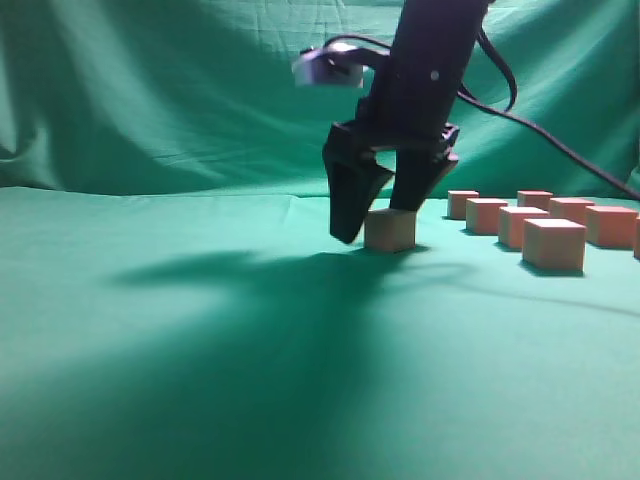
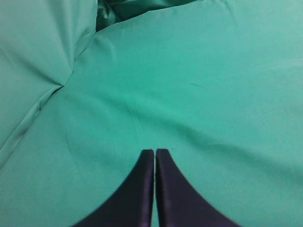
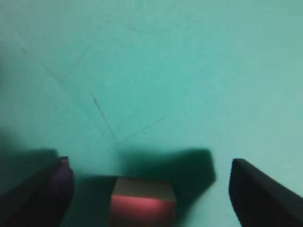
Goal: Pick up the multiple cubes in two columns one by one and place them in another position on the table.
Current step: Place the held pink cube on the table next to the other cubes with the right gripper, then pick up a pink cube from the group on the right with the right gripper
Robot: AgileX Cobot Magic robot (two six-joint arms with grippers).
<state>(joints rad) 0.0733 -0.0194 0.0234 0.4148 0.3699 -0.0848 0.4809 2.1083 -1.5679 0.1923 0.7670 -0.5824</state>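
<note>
Right gripper (image 1: 388, 218) spread around one cube (image 1: 390, 229) resting on the table (image 1: 200, 380) at frame centre, other cubes (image 1: 553, 243) at right edge; retract straight up, avoiding side contact.

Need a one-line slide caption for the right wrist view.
Right gripper open, its jaws straddling a single cube resting on the teal table.

Black arm (image 1: 430, 60); trailing black cable (image 1: 560, 150)
</note>
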